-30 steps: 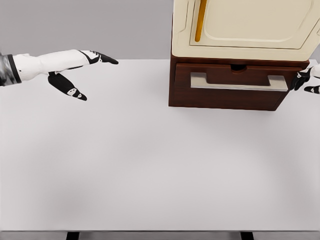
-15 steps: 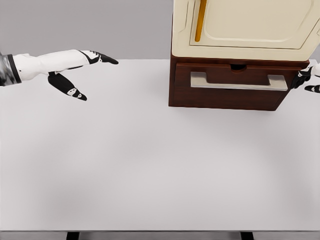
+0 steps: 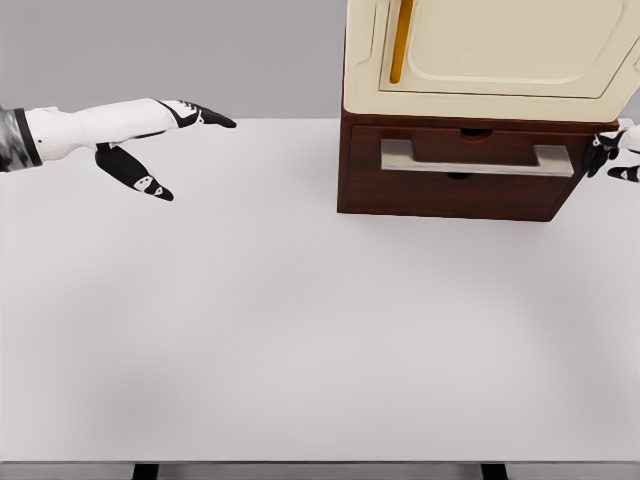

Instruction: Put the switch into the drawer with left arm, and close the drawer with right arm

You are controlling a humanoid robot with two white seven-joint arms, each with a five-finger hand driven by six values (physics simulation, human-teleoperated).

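Since the drawer (image 3: 465, 160) sits almost flush in the dark wooden cabinet (image 3: 450, 195), with its pale bar handle (image 3: 476, 162) facing us, we judge the task to be at or very near its end: the closing looks done or nearly so, though we cannot tell whether a last sliver of travel is left. We see no switch anywhere on the white table (image 3: 300, 330), so we take it to be inside the drawer, hidden from us; we cannot confirm that. Our left hand (image 3: 150, 135) hovers over the far left of the table, well apart from the cabinet, fingers stretched out and the thumb hanging below, holding nothing. Our right hand (image 3: 615, 155) shows only at the picture's right edge, just beside the right end of the drawer front; a few dark fingertips (image 3: 598, 152) are visible there, and we cannot tell whether they touch the wood or how far they are curled. Above the drawer stands a cream unit (image 3: 490, 55) with an amber strip (image 3: 401, 40).
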